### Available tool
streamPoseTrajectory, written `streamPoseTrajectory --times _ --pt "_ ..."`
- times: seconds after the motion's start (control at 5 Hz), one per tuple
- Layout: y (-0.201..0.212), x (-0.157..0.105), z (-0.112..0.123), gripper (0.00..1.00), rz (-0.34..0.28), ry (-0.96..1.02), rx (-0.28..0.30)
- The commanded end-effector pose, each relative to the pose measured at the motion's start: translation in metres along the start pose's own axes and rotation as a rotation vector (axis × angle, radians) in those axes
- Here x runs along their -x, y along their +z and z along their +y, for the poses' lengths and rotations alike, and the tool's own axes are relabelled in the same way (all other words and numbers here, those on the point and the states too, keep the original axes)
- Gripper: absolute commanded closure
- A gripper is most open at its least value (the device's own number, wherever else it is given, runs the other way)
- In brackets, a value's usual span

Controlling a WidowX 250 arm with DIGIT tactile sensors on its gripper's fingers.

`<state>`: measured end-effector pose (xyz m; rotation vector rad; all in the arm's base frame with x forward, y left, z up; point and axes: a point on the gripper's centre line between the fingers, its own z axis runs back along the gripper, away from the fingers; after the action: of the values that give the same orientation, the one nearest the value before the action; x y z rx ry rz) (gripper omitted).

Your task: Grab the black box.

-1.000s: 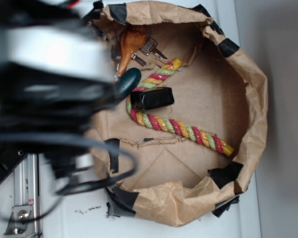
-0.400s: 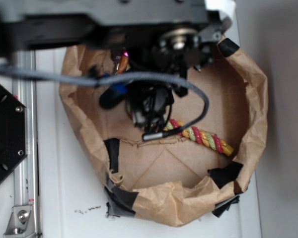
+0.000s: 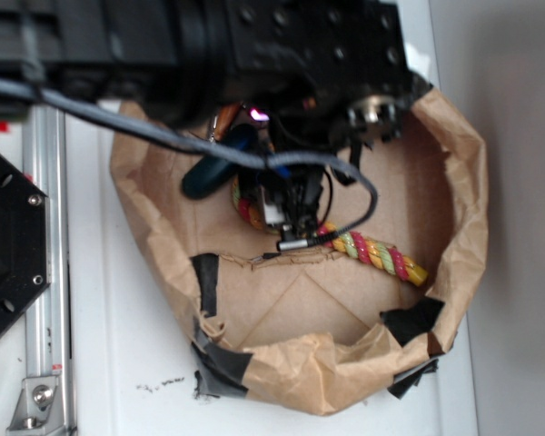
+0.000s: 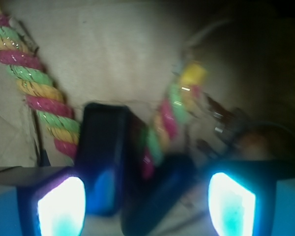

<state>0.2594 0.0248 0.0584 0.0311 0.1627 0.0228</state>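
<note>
My claw [image 4: 146, 196] is spread, black box [image 4: 105, 157] lower left touching rope [image 4: 37, 93] and teal case [image 4: 160, 194]; I risk clamping those too.

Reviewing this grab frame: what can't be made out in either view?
- Black box: hidden under the arm in the exterior view; in the wrist view its lower part is dark and blurred.
- Tool: open, pads glowing, but whether a pad touches the box cannot be told through blur.
- Teal case: partly covered by the cable in the exterior view.
- Rope: its upper stretch is hidden by the arm.
</note>
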Motion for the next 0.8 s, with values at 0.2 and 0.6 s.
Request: streamPoseTrajectory --times 0.2,0.6 --pt "-0.033 -0.019 -0.041 1.0 0.038 -0.052 0.13" --pt "0.04 -0.009 -0.027 1.0 -0.067 -0.081 -0.001"
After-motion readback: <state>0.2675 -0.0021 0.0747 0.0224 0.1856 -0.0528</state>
